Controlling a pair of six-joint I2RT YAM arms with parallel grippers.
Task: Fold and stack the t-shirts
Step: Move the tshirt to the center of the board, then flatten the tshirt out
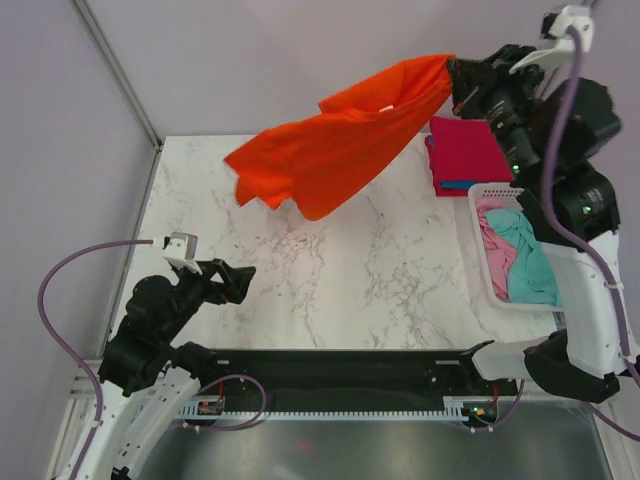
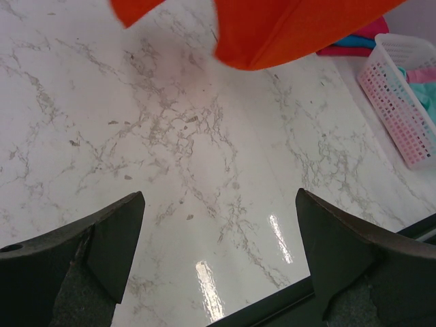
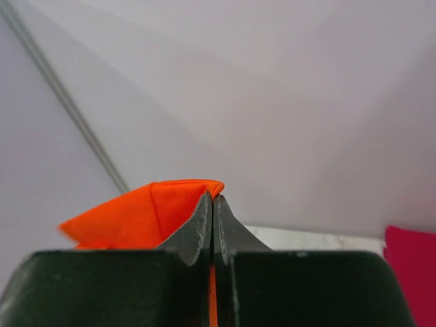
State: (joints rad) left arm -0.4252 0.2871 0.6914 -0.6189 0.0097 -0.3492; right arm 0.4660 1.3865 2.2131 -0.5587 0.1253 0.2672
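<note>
Holds the orange-red t-shirt (image 1: 330, 150) aloft above the far counter (image 1: 300, 290) by a thin fold clamped in the right pincer (image 3: 213, 199), left pincer (image 2: 219, 194) spread empty near the front edge; risks slipping free, or landing bunched, if lowered unsupported.

I'm driving a lab test cell: a marble-patterned table (image 1: 300, 270) boxed in by plain pale walls (image 1: 250, 60), a metal post (image 1: 115, 65) at its far-left corner, and a black mounting rail (image 1: 340, 372) along the near edge.
</note>
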